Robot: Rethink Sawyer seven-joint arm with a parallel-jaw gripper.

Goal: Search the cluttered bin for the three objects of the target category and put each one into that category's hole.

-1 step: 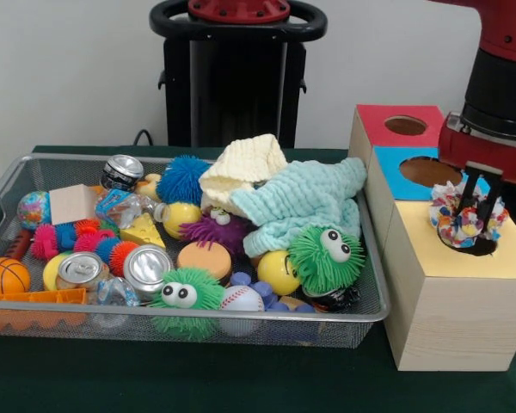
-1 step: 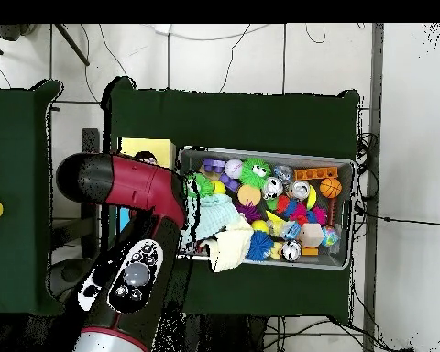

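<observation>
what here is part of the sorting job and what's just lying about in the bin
Job:
gripper
multicoloured ball at the yellow hole
box with holes
mesh bin

Lying about:
basketball
baseball
green fuzzy toy
cans
knitted cloths

Red and black arm [image 2: 137, 211] with slim black end effector [image 1: 479, 200] fingers
</observation>
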